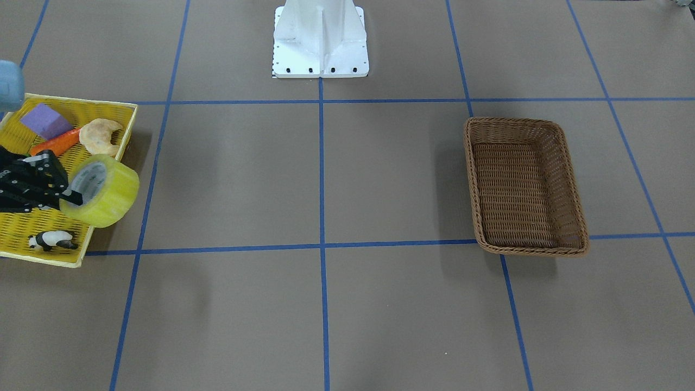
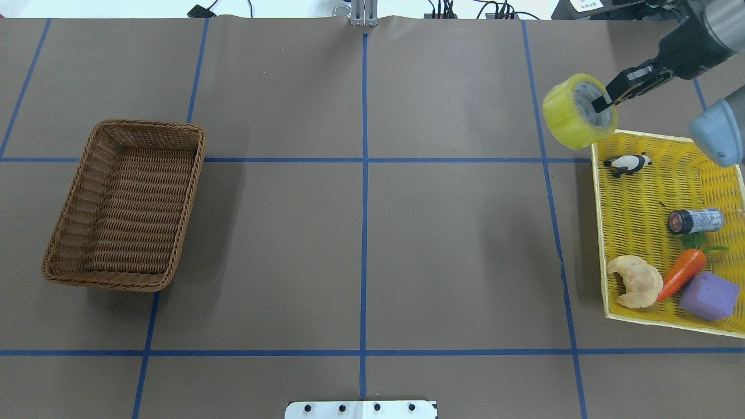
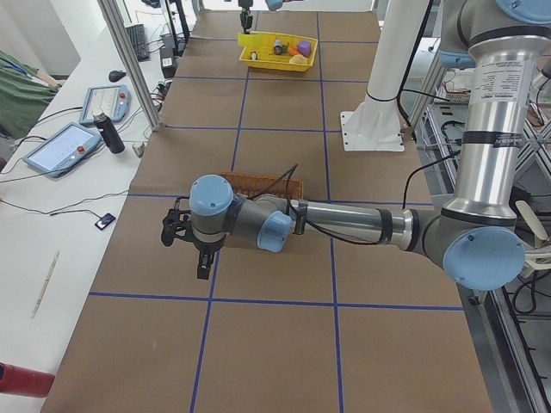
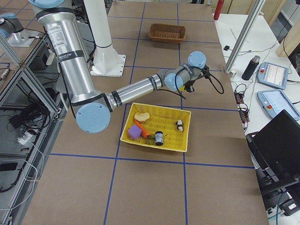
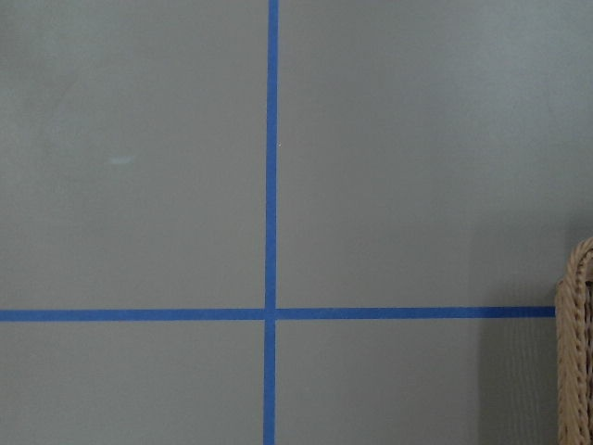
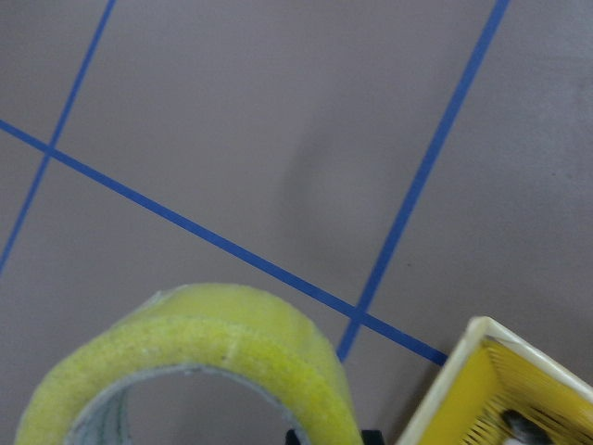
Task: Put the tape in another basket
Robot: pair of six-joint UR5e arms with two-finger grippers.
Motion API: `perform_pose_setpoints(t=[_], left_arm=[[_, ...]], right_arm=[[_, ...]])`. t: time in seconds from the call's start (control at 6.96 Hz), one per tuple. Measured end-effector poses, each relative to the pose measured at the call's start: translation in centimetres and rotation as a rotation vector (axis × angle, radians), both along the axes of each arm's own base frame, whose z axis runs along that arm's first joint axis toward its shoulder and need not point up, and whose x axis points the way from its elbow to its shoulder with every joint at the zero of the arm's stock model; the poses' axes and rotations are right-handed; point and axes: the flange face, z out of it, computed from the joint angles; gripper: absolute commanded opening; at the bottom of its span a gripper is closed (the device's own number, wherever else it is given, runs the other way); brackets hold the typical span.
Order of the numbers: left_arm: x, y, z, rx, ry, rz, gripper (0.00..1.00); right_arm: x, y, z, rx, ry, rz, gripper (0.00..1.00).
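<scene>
Reading the overhead view from its left side. The wicker basket sits on the robot's left half of the table, with nothing visible inside it. The left gripper hangs over bare table just beside the basket. It shows only in the side view, so I cannot tell how its jaws stand.

Well apart from the basket, past the centre line, is the tape. It is off the table, raised just beyond the far left corner of the yellow mesh tray. The roll is tipped on its side, and its open core faces back toward the right gripper. The jaws pinch the roll's wall, one finger inside the core and the other outside.

A panda figurine, small bottle, croissant, carrot and purple block lie in the tray.

Judgement: lift is done, carry has begun. The target lies directly to the robot's left of the jaws, across nearly the whole table. The left arm is nearer the basket, but the right arm has the load.
</scene>
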Motion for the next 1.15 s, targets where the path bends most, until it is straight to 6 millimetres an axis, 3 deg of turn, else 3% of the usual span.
perform_pose_setpoints(t=[0.29,0.43,0.72,0.86,1.01,1.15], left_arm=[[1.2,-1.8,0.2,0.094,0.039,-0.059,0.98],[1.5,-2.4,-0.2,0.146,0.055,-0.088,0.98],[1.6,-2.7,-2.1,0.249,0.088,-0.165,0.98],[2.0,-2.6,-3.3,0.281,0.131,-0.209,0.98],[3.1,-2.3,-4.5,0.302,0.190,-0.259,0.98],[6.0,-2.0,-5.9,0.314,0.278,-0.315,0.98]], right_arm=[[-5.2,1.9,-3.2,0.004,-0.047,0.119,0.00],[-9.1,3.6,-4.4,-0.003,-0.099,0.194,0.00],[-16.6,8.2,-6.6,-0.045,-0.262,0.322,0.00],[-19.4,10.5,-7.5,-0.072,-0.348,0.376,0.00],[-21.4,12.5,-8.3,-0.104,-0.431,0.419,0.00],[-22.8,14.2,-9.0,-0.138,-0.506,0.451,0.00]])
